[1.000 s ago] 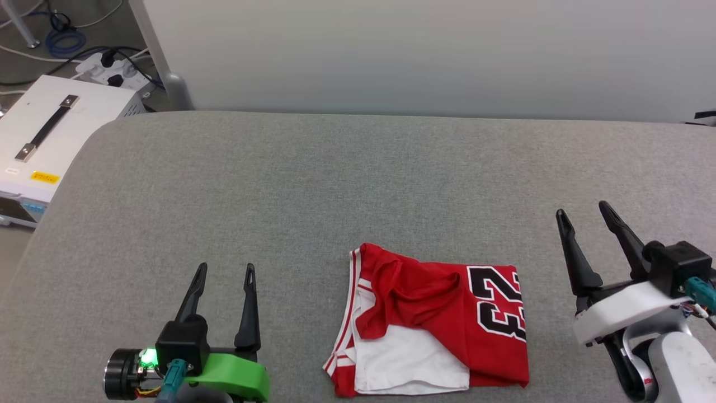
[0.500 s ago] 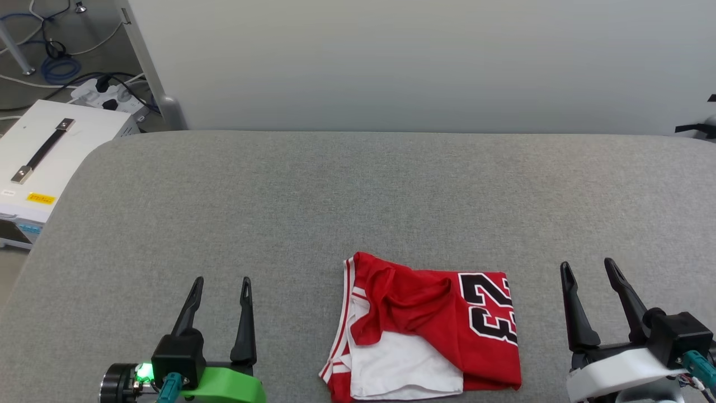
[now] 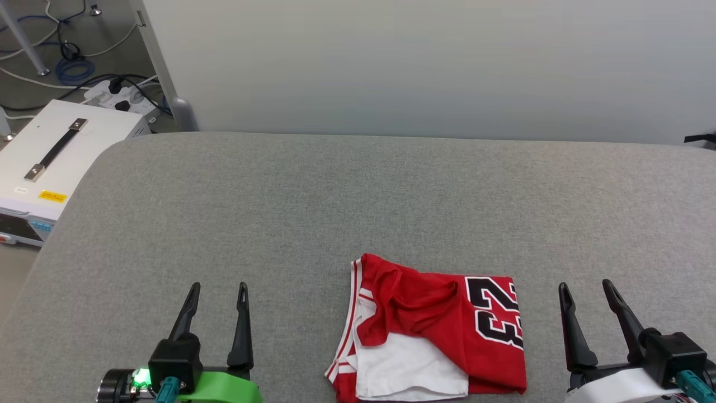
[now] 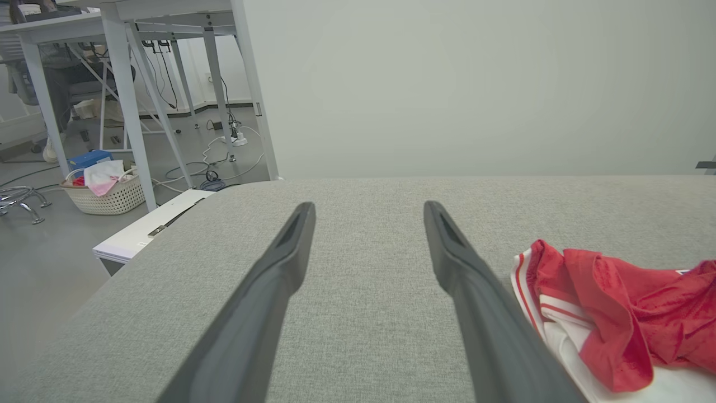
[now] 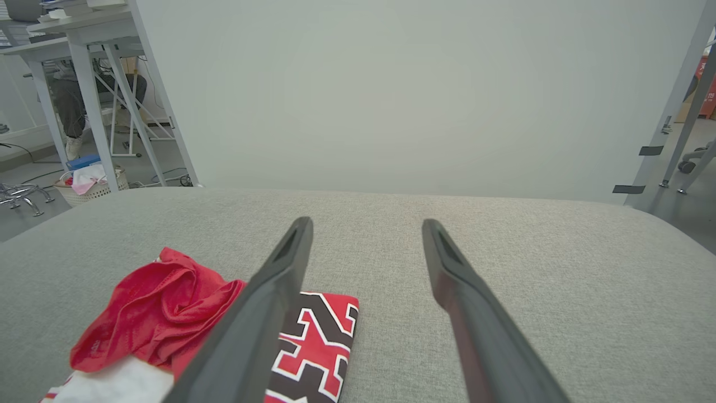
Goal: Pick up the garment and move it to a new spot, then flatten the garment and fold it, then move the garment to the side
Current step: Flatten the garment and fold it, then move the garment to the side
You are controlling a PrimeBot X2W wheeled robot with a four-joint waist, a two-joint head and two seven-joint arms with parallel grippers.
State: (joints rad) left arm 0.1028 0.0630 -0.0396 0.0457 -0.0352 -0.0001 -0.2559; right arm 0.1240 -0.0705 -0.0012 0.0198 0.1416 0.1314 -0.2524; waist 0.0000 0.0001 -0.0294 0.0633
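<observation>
- Left pincer hangs low over the pad at my near left, jaws spread wide and empty, well apart from the shirt.
- Shirt lies between the two pincers at the pad's near edge. It is a rough rectangle: striped trim on its left, a white panel nearest me, a rumpled red flap on top, the black number on its right.
- It looks loosely folded to me, so I judge the step in hand is a grasp and shift. I can't rule out that it's the first pick-up.
- For a clean carry I'd bring each pincer in from its own side, slide one finger under all the layers, and close on the whole stack, not just the top flap.
- I'd lift both ends level and together so nothing spills open.
- Right pincer sits near the shirt's numbered edge, also wide open with nothing in it; it has the shorter reach.
</observation>
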